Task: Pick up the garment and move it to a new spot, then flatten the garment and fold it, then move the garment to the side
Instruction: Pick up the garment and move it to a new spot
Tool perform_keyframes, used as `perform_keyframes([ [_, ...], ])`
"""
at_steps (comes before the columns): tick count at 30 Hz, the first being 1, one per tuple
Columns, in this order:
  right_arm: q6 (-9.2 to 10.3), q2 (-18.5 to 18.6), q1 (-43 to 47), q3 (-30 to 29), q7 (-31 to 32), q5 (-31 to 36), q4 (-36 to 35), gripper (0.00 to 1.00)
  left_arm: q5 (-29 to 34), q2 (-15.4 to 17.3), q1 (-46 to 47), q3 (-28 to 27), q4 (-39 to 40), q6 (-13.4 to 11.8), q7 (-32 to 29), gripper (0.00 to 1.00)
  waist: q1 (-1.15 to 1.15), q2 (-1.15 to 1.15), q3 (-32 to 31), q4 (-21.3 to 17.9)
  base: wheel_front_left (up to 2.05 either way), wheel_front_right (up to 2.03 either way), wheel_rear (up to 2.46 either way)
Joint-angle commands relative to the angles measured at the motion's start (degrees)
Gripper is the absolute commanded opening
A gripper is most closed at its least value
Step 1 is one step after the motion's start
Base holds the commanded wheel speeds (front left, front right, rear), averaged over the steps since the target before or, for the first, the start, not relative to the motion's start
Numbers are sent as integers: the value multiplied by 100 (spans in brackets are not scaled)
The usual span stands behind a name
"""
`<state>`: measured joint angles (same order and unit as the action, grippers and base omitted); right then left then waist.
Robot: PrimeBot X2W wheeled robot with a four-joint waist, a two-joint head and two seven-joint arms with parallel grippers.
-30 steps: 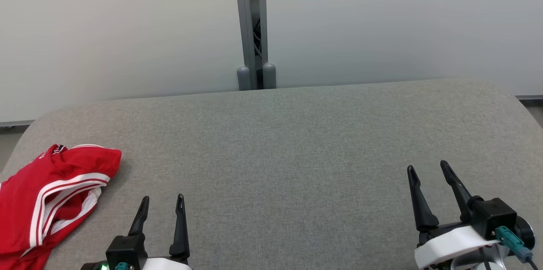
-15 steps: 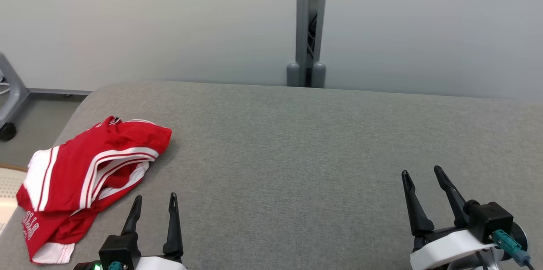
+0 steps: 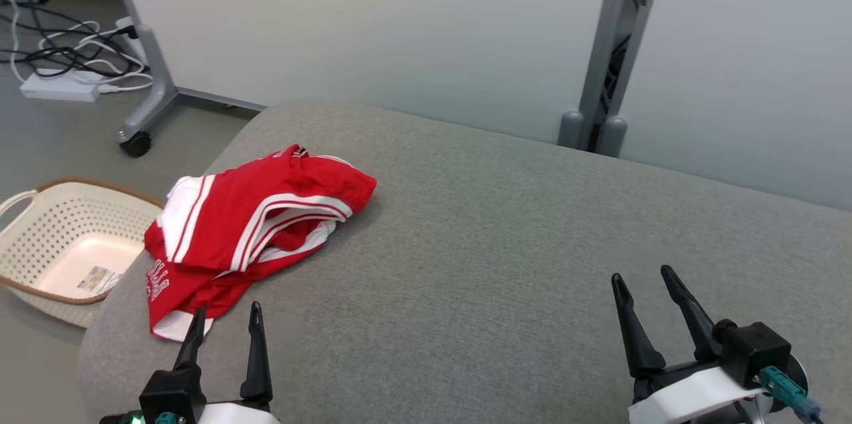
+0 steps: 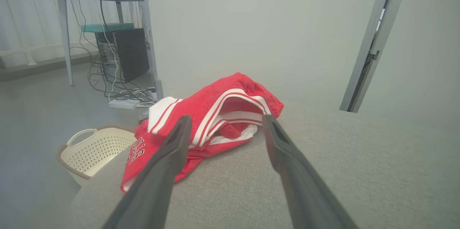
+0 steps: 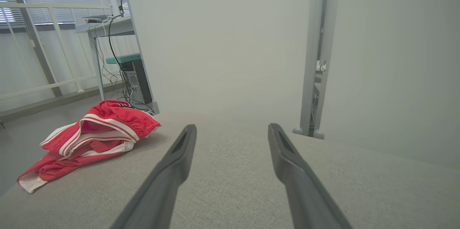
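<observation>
**Item:** red sports garment [image 3: 253,224], white stripes and white trim, dark-edged white lettering on one lower panel. Crumpled in a loose heap, partly doubled over itself. Lies on the left end of the tabletop [image 3: 499,264], close to its rounded left edge and far corner. In the left wrist view the garment [image 4: 215,114] sits straight ahead; in the right wrist view the garment [image 5: 93,135] lies far off to the left.

**Support:** tabletop covered in grey woven fabric, corners rounded.

**Left claw** [image 3: 226,314]: at the near left of the tabletop, two dark fingers spread wide, gripping nothing. In the head view its left fingertip overlaps the garment's white hem; contact cannot be told. From its own wrist the left claw [image 4: 226,119] frames the heap between its fingers.

**Right claw** [image 3: 640,274]: at the near right, well apart from the garment, fingers likewise spread wide and holding nothing. The right claw [image 5: 231,127] points across bare grey fabric.

**Surroundings:** cream perforated laundry basket [image 3: 60,217] with a brown rim, on the floor just left of the tabletop. White power strip [image 3: 56,86] with tangled cables beyond it. Pale wall panels behind, joined by a grey post [image 3: 619,44].
</observation>
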<state>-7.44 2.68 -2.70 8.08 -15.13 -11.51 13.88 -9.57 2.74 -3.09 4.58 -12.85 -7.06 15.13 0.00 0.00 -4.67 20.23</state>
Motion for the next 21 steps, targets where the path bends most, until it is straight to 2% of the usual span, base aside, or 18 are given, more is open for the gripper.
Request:
perform_keyframes([
  [1,-8,38,44,10,-2,-40,-12,100,44,28,-22,-41,13,34,6,100,0,0,-23,270,0,0,0],
  [4,-8,39,49,5,-3,-66,-19,100,58,28,-27,-71,11,52,6,100,0,0,-34,492,0,0,0],
  [8,-8,40,-107,119,-2,-37,25,100,-23,24,10,-143,97,-14,5,100,0,0,64,598,0,0,0],
  [21,-8,39,-241,236,-2,-99,140,100,-60,27,39,-193,177,-52,5,100,0,0,128,642,0,0,0],
])
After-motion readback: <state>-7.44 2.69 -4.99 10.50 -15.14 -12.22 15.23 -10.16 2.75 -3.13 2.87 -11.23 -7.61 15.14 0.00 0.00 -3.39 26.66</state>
